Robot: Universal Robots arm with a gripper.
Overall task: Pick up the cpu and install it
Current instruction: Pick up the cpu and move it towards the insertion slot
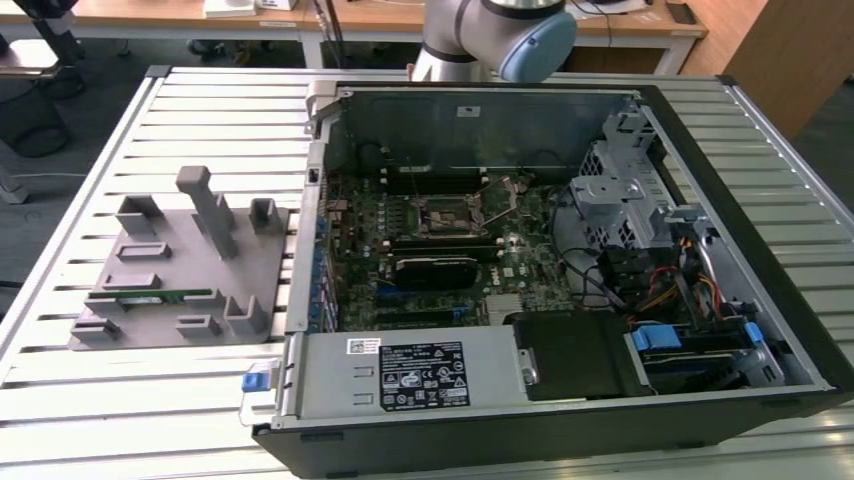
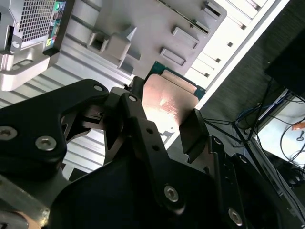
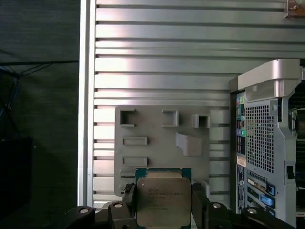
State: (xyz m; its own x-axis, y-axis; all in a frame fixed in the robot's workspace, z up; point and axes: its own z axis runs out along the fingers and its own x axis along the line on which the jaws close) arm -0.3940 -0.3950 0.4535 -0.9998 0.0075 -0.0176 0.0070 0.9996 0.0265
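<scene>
In the exterior view, part of the arm (image 1: pixel 497 35) is seen behind an open computer case (image 1: pixel 467 120) laid on a slatted table (image 1: pixel 80 400). A square socket (image 1: pixel 445 212) is seen inside it, and a grey parts holder (image 1: pixel 180 270) is set just beside it.

In the second wrist view, the cpu (image 2: pixel 171 98) is clamped by its edges between the black fingers of the gripper (image 2: pixel 164 112), apart from the holder seen beyond the fingertips.

In the first wrist view, the cpu is gripped with its metal top turned to the camera, a finger (image 3: pixel 128 198) pressed at each side. The holder lies beyond the gripper and the case off to one side.
</scene>
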